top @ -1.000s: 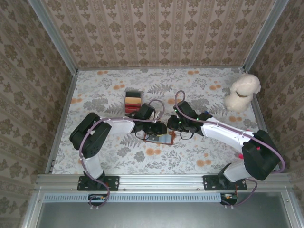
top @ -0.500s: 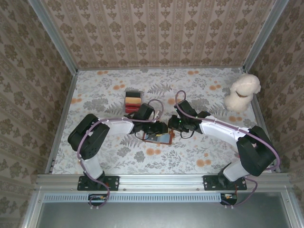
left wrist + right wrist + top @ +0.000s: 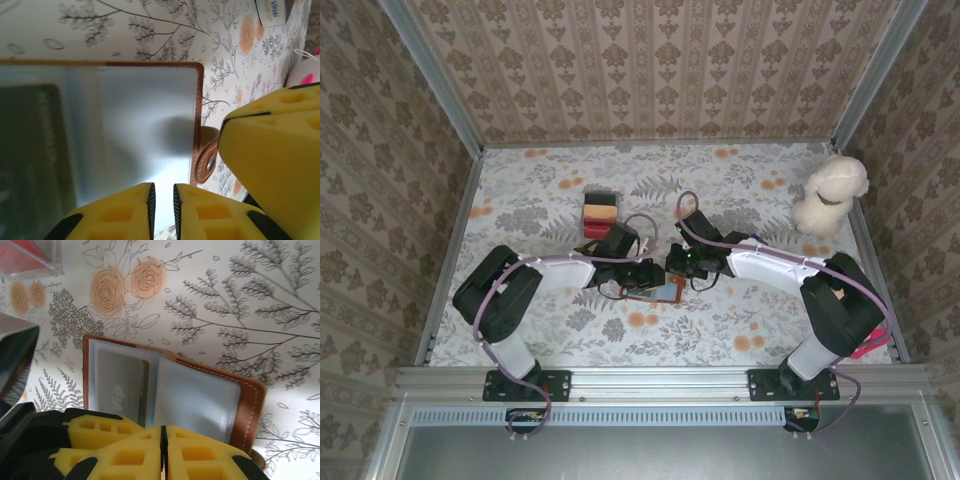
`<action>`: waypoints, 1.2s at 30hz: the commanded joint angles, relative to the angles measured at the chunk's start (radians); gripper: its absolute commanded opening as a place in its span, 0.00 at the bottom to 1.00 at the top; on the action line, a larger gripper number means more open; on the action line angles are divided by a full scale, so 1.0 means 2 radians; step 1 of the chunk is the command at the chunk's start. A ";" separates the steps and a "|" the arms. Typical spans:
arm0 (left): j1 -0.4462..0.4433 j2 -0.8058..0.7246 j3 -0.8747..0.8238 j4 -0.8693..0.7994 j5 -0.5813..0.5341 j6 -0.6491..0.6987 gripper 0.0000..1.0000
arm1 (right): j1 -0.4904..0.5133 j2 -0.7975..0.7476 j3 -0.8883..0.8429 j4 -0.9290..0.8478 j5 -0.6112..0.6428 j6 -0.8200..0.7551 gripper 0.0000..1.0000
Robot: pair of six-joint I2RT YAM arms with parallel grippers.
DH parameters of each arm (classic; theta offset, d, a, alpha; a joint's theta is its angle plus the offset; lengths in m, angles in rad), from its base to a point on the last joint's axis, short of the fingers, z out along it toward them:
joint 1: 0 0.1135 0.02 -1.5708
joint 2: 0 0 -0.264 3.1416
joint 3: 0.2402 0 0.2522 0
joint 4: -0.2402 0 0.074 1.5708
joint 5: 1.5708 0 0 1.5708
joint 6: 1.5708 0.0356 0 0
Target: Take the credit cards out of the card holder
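Reaching in from their bases at the near edge, the left arm (image 3: 560, 265) and the right arm (image 3: 770, 268) bend toward each other and meet over the middle of the floral tabletop (image 3: 740, 335). Between them lies the card holder (image 3: 200, 395), spread open and flat, with stitched brown leather framing grey-blue pockets. Its snap tab (image 3: 207, 161) sticks out from one side.

The left gripper (image 3: 162, 194) sits low over one pocket. Its jaws are almost closed, with only a thin slit between them, and I cannot tell whether they nip the pocket's edge. The right gripper (image 3: 162, 434) is a little above the holder, near its middle. Its jaws are pressed fully together with no gap, and whether anything thin is caught between them cannot be told.

One credit card (image 3: 120, 386), dark grey with pale lettering, is tucked in the pocket on the half away from the tab. The neighbouring pocket shows plain grey-blue.

Farther back, just beyond the left gripper and apart from the holder, stands a red-and-cream striped box (image 3: 601, 212). A cream plush toy (image 3: 832, 195) sits in the far right corner, by the wall.
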 commanded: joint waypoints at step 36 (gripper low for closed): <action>0.079 -0.050 -0.025 -0.121 -0.050 0.023 0.43 | 0.016 0.140 0.071 -0.022 -0.033 -0.054 0.17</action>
